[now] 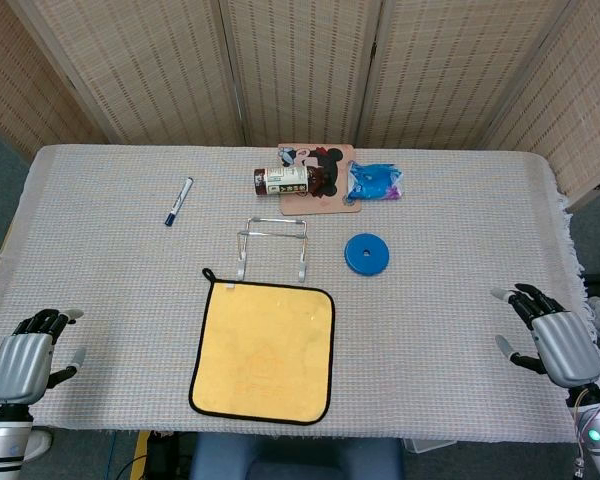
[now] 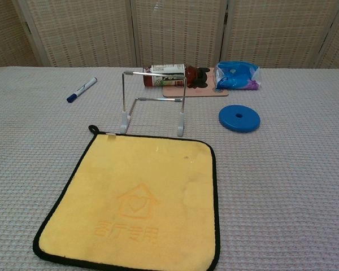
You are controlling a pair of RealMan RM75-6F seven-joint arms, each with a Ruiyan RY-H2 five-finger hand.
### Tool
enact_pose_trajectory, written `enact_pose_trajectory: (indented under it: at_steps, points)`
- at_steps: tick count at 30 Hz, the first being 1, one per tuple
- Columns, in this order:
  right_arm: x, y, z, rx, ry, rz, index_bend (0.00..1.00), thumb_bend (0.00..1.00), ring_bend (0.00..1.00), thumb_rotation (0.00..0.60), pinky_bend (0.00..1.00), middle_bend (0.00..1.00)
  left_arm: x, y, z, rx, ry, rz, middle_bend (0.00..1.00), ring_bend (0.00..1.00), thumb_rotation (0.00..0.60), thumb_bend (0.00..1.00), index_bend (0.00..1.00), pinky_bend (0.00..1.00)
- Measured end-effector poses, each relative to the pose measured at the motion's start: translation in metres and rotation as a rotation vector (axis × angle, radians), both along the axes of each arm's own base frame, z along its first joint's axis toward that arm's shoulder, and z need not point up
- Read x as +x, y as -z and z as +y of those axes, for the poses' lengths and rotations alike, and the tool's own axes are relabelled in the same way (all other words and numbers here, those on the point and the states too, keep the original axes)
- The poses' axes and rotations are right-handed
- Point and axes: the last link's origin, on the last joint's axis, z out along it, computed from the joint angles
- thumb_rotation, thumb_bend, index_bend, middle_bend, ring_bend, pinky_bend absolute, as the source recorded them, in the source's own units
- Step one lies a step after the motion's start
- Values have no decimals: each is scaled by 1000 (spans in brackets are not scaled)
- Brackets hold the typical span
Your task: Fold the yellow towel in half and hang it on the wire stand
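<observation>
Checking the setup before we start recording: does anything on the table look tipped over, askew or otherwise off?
One thing: the brown bottle lies on its side across the cartoon mat behind the wire stand. The yellow towel lies flat and unfolded, turned slightly askew. Nothing looks spilled.

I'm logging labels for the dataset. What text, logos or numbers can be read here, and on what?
yellow towel: embossed house-with-heart sign above a row of characters, too faint to read.
bottle: label print too small to read.
blue packet: print too blurred to read.
marker: no legible text.
</observation>
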Motion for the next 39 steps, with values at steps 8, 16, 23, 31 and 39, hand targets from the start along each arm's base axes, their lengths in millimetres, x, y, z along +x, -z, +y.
enact_pose_trajectory:
  at_steps: [8,16,23,31,39]
  points:
    - [1,2,-1,4,-5,-3,205,334,197,600,321,280,-1,2,1,-16,2,13,387,252,600,379,309,331]
    - [5,3,0,30,-22,8,206,334,265,600,320,305,1,2,1,-32,48,18,387,252,600,379,320,331]
    - [14,8,1,78,-56,-2,205,334,311,600,342,334,8,10,4,-125,158,33,402,288,600,379,363,348]
    - [20,22,2,176,-75,11,211,334,547,600,755,457,24,33,4,-282,323,52,703,557,600,379,406,719]
    - [30,35,2,262,-111,30,300,334,778,600,940,701,46,63,8,-449,478,84,824,664,600,348,442,833]
